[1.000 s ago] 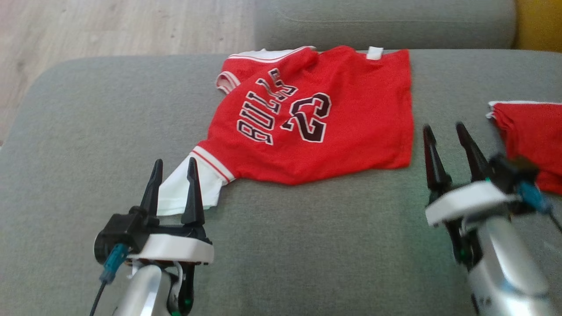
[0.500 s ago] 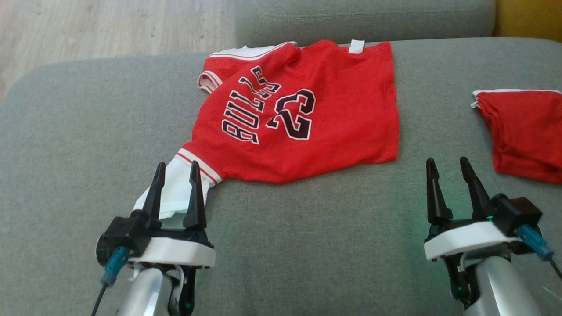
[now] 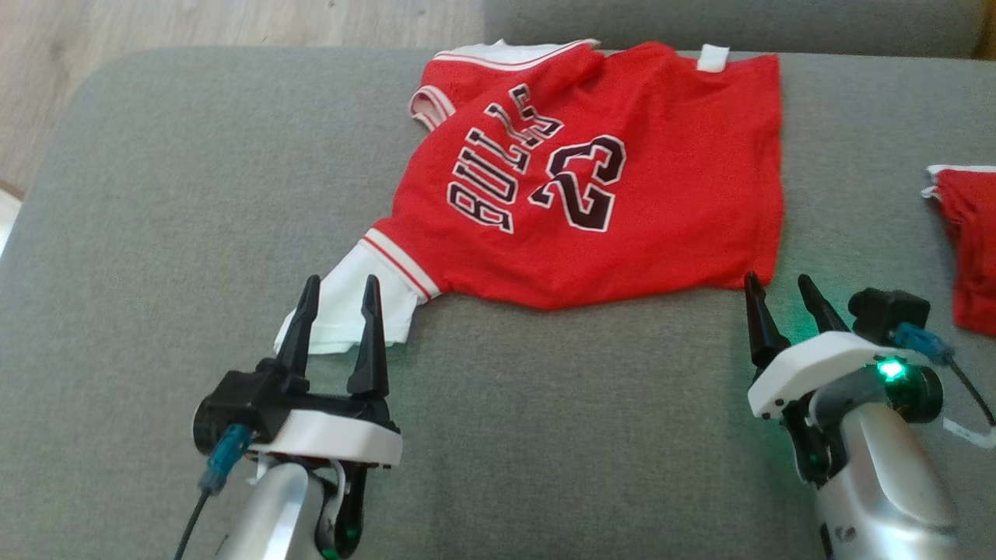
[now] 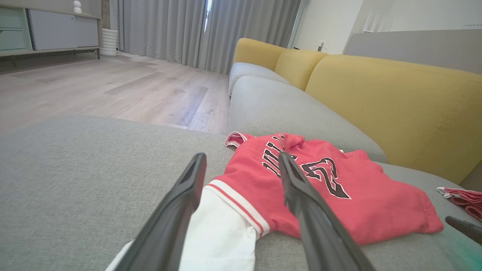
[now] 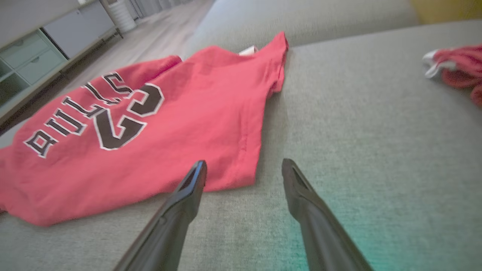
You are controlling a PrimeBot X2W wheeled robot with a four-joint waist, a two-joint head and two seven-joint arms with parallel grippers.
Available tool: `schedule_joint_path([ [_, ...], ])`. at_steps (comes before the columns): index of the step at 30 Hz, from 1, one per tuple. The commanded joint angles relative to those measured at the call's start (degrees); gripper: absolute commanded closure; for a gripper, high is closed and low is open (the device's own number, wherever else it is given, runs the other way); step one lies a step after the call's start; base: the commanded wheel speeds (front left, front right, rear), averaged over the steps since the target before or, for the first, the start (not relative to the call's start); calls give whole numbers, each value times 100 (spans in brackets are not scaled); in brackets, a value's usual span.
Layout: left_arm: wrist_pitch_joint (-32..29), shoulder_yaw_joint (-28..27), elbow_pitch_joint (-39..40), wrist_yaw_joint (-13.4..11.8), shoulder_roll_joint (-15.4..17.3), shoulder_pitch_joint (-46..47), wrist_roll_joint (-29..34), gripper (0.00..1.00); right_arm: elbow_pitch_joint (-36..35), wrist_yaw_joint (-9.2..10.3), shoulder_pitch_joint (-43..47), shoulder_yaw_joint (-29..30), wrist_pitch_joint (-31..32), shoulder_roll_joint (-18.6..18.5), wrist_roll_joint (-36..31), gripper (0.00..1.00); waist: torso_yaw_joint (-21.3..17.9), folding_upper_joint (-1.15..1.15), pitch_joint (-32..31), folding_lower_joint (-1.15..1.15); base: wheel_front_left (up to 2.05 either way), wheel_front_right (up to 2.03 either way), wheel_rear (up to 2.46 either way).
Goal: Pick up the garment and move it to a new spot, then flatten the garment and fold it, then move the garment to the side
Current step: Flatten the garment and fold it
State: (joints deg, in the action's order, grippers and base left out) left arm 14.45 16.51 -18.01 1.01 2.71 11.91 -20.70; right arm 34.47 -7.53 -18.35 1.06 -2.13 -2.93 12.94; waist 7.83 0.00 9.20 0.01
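With both pairs of fingers spread and empty, lower left gripper (image 3: 341,280) onto the white sleeve (image 3: 381,268), right gripper (image 3: 776,277) onto the near hem corner (image 3: 759,264); pinch both layers, then lift the red jersey (image 3: 661,202) evenly off the grey sofa (image 3: 156,194).

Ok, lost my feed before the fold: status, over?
Left claw open at the white sleeve of the jersey; right claw open by its near right corner. Jersey spread on grey cushion, unfolded. Second red garment far right, clear of both.
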Motion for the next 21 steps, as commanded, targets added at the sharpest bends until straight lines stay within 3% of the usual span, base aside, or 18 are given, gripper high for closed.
schedule_joint_path([
  [1, 55, -127, 153, -23, 18, 242, -29, 0, 16, 4, -297, -70, 34, 4, -33, 0, 88, 0, 73, -1, 0, 0, 0],
  [9, 55, -38, 134, -93, 18, 291, -93, 0, 1039, 4, -920, -279, -17, 5, 117, 0, 184, 0, 154, -1, 0, 0, 0],
  [10, 55, -37, 123, -96, 17, 289, -93, 0, 1117, 4, -967, -346, -61, 5, 158, 33, 176, 0, 151, -1, 0, 0, 0],
  [11, 55, -38, 113, -97, 17, 285, -91, 0, 1184, 4, -1006, -418, -113, 5, 212, 100, 162, 0, 144, -1, 0, 0, 0],
  [21, 55, -133, 64, -90, 17, 225, -52, 0, 1197, 4, -1162, -843, -964, 5, 221, 100, -97, 0, -54, -1, 0, 0, 0],
])
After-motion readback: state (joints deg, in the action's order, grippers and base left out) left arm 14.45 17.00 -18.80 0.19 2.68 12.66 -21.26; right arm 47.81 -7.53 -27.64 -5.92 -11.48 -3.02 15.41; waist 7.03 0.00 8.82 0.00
